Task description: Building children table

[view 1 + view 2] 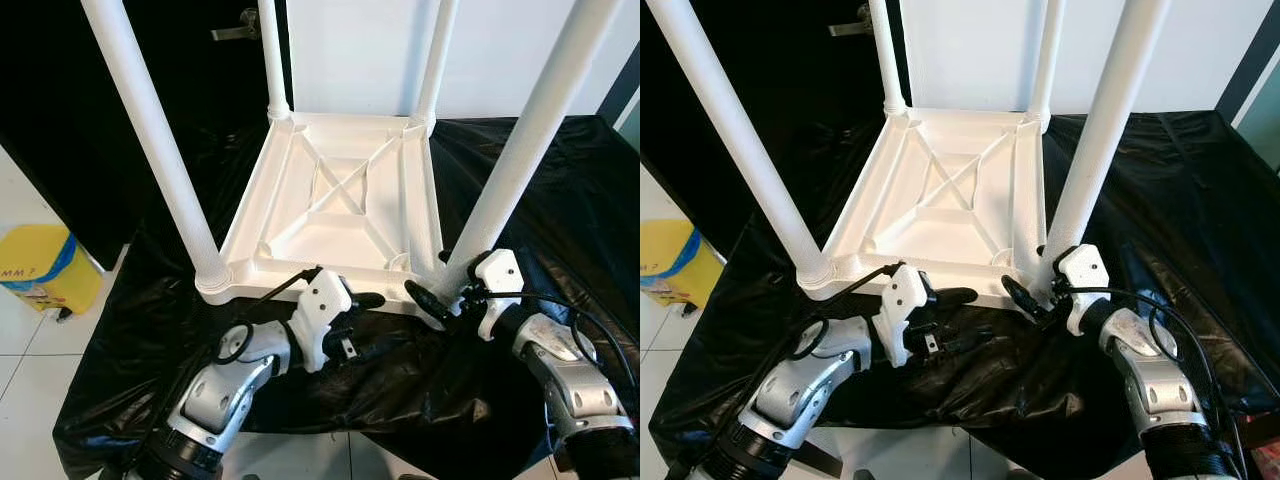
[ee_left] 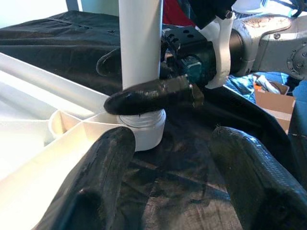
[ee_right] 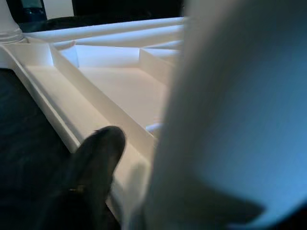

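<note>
The white table top (image 1: 335, 195) is laid upside down on the black-covered surface (image 1: 560, 190), with four legs standing up. The left pincer (image 1: 362, 300) is held released just beside the near edge. The near right leg (image 1: 530, 130) stands low down between the right pincer's open fingers. The leg should be kept straight and pushed firmly into its socket.

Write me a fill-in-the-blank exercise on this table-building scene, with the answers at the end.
1. The white table lies upside down on a ____ sheet.
2. ____ legs stand up from its corners.
3. The right hand is open around the base of the near right leg, and the left hand is also ____.
4. On the floor to the robot's left sits a ____ box.

Answers: black; four; open; yellow
</note>
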Available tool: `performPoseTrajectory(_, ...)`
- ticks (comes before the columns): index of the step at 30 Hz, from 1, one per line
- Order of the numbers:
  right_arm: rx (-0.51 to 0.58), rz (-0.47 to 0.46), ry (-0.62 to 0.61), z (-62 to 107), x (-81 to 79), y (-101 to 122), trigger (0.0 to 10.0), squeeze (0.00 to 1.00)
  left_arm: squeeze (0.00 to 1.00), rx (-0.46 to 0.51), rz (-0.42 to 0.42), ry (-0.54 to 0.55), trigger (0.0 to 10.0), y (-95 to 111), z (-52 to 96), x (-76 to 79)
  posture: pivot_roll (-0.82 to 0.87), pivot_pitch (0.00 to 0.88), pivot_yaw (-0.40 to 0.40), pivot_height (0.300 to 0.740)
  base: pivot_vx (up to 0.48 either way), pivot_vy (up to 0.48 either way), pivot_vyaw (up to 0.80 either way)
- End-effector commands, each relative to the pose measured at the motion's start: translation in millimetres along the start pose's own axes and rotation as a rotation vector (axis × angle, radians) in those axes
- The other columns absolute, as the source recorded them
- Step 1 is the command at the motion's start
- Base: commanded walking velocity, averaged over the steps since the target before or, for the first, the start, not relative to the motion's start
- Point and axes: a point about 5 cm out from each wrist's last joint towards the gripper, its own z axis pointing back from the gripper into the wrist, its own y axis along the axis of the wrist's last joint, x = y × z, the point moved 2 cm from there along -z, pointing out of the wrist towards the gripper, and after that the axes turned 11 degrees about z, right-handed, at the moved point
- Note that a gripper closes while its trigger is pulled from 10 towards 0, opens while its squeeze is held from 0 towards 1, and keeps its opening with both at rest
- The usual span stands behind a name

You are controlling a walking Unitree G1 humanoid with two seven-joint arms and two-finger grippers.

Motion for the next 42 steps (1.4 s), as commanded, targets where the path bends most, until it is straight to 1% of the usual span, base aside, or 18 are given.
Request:
performPoseTrajectory(1,-0.018,-0.01,0.052,-0.8,-6.8,-6,0.0,0.0,0.0,-0.029,-0.015,-0.089,10.0,0,-0.6,6.1,-0.13,0.035,0.029,0.74,0.0,0.0,0.0)
performPoseTrajectory(7,-0.038,-0.024,0.017,6.2,-4.8,-16,0.0,0.0,0.0,-0.082,-0.032,-0.066,10.0,-9,-1.2,1.8,-0.14,0.026,0.043,0.74,0.0,0.0,0.0)
performPoseTrajectory(8,-0.049,-0.034,0.002,8.0,-5.4,-18,7.8,0.0,0.0,-0.088,-0.031,-0.041,10.0,-10,-0.8,-1.7,-0.14,0.026,0.042,0.74,0.0,0.0,0.0)
performPoseTrajectory(10,-0.055,-0.04,-0.007,9.1,-5.5,-20,7.8,0.0,0.0,-0.094,-0.031,-0.024,10.0,-11,-0.5,-4.1,-0.14,0.026,0.042,0.74,0.0,0.0,0.0)
performPoseTrajectory(11,-0.063,-0.055,-0.025,10.9,-4.9,-23,10.0,0.0,0.0,-0.094,-0.027,0.003,10.0,-11,-0.2,-8.1,-0.15,0.024,0.036,0.74,0.0,0.0,0.0)
performPoseTrajectory(13,-0.074,-0.09,-0.07,13.3,-6.7,-26,10.0,0.0,0.0,-0.079,-0.022,0.067,10.0,-9,1.2,-17.8,-0.15,0.027,0.03,0.74,0.0,0.0,0.0)
performPoseTrajectory(14,-0.074,-0.09,-0.07,13.3,-6.7,-26,10.0,0.0,0.0,-0.079,-0.022,0.067,10.0,-9,1.2,-17.8,-0.15,0.027,0.03,0.74,0.0,0.0,0.0)
performPoseTrajectory(16,-0.089,-0.106,-0.126,14.3,-9.5,-28,10.0,0.0,0.0,-0.053,-0.017,0.124,10.0,-6,2.0,-25.9,-0.16,0.032,0.029,0.74,0.0,0.0,0.0)
performPoseTrajectory(21,-0.138,-0.107,-0.196,15.3,-12.5,-33,10.0,0.0,0.0,-0.036,-0.006,0.171,10.0,-5,1.7,-32.1,-0.17,0.038,0.021,0.74,0.0,0.0,0.0)
performPoseTrajectory(24,-0.143,-0.118,-0.225,16.4,-14.7,-33,10.0,0.0,0.0,-0.037,-0.005,0.173,10.0,-6,1.7,-31.8,-0.17,0.039,0.016,0.74,0.0,0.0,0.0)
performPoseTrajectory(25,-0.133,-0.152,-0.326,20.8,-22.0,-30,10.0,0.0,0.0,-0.035,-0.008,0.193,10.0,-9,1.9,-31.7,-0.18,0.046,0.016,0.74,0.0,0.0,0.0)
performPoseTrajectory(26,-0.135,-0.161,-0.372,23.4,-25.0,-30,10.0,0.0,0.0,-0.031,-0.005,0.202,10.0,-10,1.8,-31.6,-0.18,0.048,0.014,0.74,0.0,0.0,0.0)
performPoseTrajectory(33,-0.164,-0.176,-0.487,29.2,-30.8,-34,10.0,0.0,0.0,-0.026,0.004,0.216,10.0,-12,0.9,-31.8,-0.18,0.047,0.014,0.74,0.0,0.0,0.0)
performPoseTrajectory(34,-0.174,-0.178,-0.542,30.3,-32.3,-34,10.0,0.0,0.0,-0.023,0.005,0.225,10.0,-13,1.2,-32.5,-0.18,0.044,0.016,0.74,0.0,0.0,0.0)
performPoseTrajectory(35,-0.174,-0.178,-0.542,30.3,-32.3,-34,10.0,0.0,0.0,-0.023,0.005,0.225,10.0,-13,1.2,-32.5,-0.18,0.044,0.016,0.74,0.0,0.0,0.0)
performPoseTrajectory(37,-0.202,-0.189,-0.655,31.6,-35.4,-35,10.0,0.0,0.0,-0.018,0.008,0.246,10.0,-14,1.9,-35.0,-0.18,0.042,0.018,0.74,0.0,0.0,0.0)
performPoseTrajectory(40,-0.241,-0.204,-0.765,29.3,-40.0,-36,10.0,0.0,0.0,-0.006,0.004,0.248,10.0,-14,0.9,-35.9,-0.18,0.035,0.026,0.74,0.0,0.0,0.0)
performPoseTrajectory(42,-0.25,-0.209,-0.79,28.7,-41.4,-36,10.0,0.0,0.0,-0.001,0.0,0.246,10.0,-13,0.7,-35.8,-0.18,0.034,0.028,0.74,0.0,0.0,0.0)
